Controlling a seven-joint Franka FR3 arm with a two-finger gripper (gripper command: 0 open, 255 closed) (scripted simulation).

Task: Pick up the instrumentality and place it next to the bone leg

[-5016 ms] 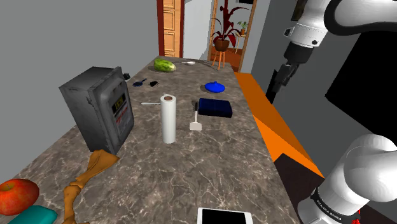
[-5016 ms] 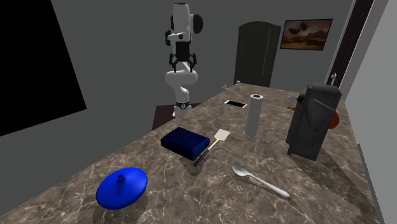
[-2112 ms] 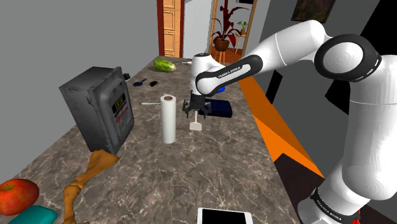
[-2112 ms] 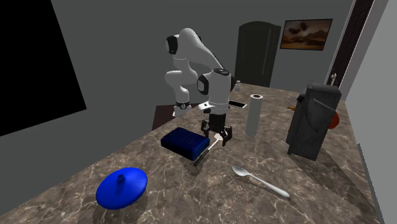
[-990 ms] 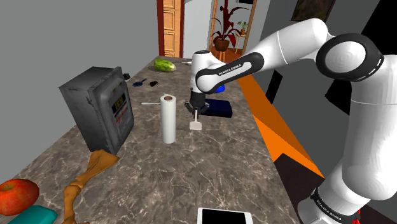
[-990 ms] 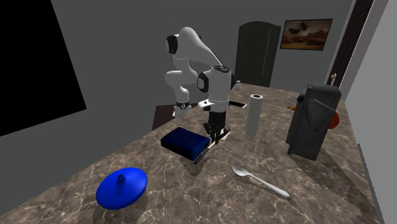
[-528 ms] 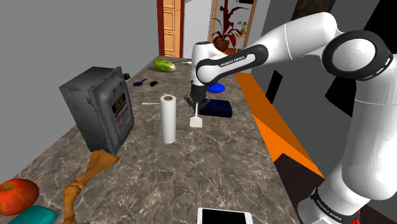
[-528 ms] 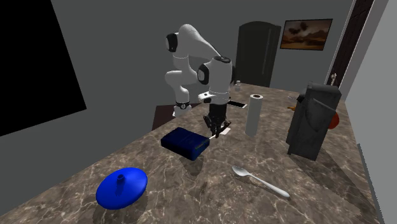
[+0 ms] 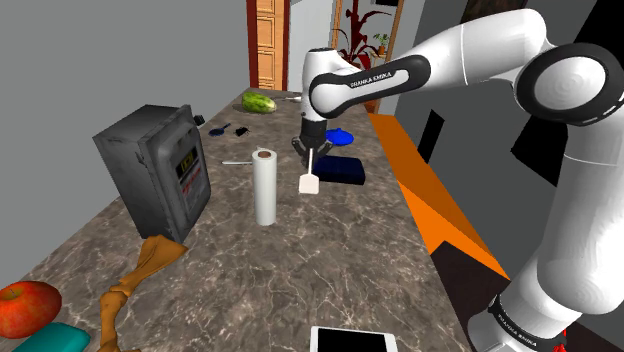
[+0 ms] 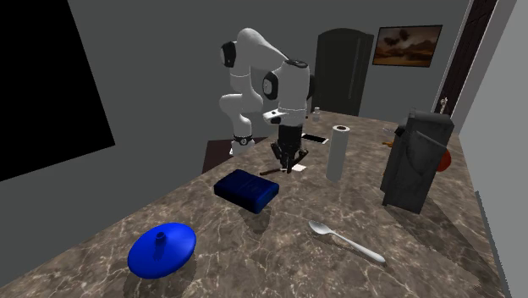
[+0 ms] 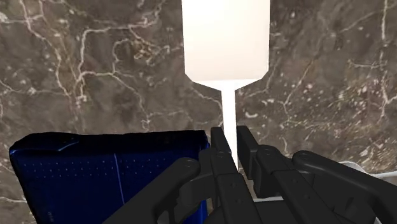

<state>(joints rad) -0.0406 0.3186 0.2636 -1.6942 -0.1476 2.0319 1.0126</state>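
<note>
The arm reaches out over the dark marbled table (image 9: pixel 300 260), and its black hand (image 9: pixel 312 155) is clamped on the thin handle of a white spatula (image 9: pixel 310 183). In the wrist view the two fingers (image 11: pixel 218 137) press the handle from either side, and the spatula's (image 11: pixel 226 38) broad flat blade stands out beyond the fingertips with the marble behind it. In the shoulder view the spatula hangs blade-down from the hand, between a white paper roll (image 9: pixel 264 187) standing upright and a dark blue box (image 9: pixel 338 169) lying flat on the table. The blue box (image 11: pixel 108 172) also shows beside the fingers in the wrist view. The bone leg (image 9: pixel 135 280), tan and knobbly, lies toward the shoulder view's lower left, its upper end just beside the base of a dark grey box-like device (image 9: pixel 155 180), well apart from the spatula. A red fruit (image 9: pixel 27 305) sits near the bone leg's lower end, and a flat white device (image 9: pixel 353 341) lies at the table's near edge. In the second exterior view the hand (image 10: pixel 288 161) hangs just past the blue box (image 10: pixel 246 189), with a blue dish-like thing (image 10: pixel 162 248) and a grey spoon (image 10: pixel 345 239) resting on the table nearer that camera.
</note>
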